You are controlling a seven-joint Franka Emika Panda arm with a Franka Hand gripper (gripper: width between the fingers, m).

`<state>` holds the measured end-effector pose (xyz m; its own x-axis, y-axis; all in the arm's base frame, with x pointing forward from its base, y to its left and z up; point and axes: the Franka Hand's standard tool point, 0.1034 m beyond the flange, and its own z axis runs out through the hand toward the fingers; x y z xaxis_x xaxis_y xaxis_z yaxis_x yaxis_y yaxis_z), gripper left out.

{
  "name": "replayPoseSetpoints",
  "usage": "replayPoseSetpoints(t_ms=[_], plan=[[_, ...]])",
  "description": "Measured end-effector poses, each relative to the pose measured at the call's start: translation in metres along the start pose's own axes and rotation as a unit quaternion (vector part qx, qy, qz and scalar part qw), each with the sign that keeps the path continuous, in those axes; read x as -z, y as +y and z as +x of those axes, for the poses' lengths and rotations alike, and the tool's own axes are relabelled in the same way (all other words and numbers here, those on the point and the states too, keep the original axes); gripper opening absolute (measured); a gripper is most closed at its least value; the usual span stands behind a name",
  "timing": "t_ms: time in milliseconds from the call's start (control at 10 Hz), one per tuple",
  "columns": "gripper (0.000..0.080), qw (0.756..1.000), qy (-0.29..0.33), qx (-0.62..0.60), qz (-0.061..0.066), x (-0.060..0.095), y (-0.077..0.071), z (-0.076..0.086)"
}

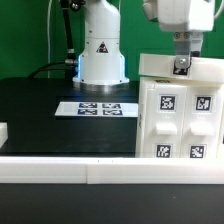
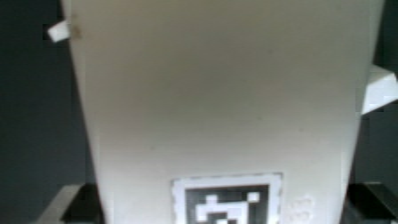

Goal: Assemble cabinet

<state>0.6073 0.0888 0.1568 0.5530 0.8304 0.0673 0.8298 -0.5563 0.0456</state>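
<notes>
The worktop (image 1: 40,110) is a black surface with a low white rail (image 1: 60,166) running along its near edge. At the back stands the white base of the robot arm (image 1: 101,50), bearing a small triangular label, with dark cables trailing behind it.

The cabinet (image 1: 178,110) is the largest loose object: a white box standing on the worktop at the exterior view's right, its panelled face turned toward the camera. Four sections of that face each carry a black-and-white square tag (image 1: 168,101), two above and two below. The upper edge of the box sits just under the arm's wrist housing.

The marker board (image 1: 96,107) — a thin flat white strip with several printed tags — lies on the worktop in front of the arm's base, apart from the cabinet and toward the exterior view's left of it.

The pincer (image 1: 181,66) hangs from the wrist at the top edge of the cabinet, pointing down. In the exterior view its tips meet the upper rim of the box; the jaws are closed on a long white block there.

The wrist view is filled by the long white block held in the pincer (image 2: 196,100), seen close and blurred, with one tag (image 2: 228,202) near its end and dark worktop on both sides.
</notes>
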Motion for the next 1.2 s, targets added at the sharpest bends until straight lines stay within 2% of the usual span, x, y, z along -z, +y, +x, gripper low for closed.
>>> replayPoseSetpoints(t_ms=[400,600,900,1200], plan=[[0.0557,0.989,0.002,-0.146,0.001,-0.0004,0.0001,-0.0004],[0.0557,0.971,0.014,-0.238,-0.004,-0.0007,0.0021,-0.0018],[0.0557,0.929,0.029,-0.368,-0.004,-0.001,0.0038,-0.0023],[0.0557,0.883,0.032,-0.469,0.002,-0.0013,0.0041,-0.0024]])
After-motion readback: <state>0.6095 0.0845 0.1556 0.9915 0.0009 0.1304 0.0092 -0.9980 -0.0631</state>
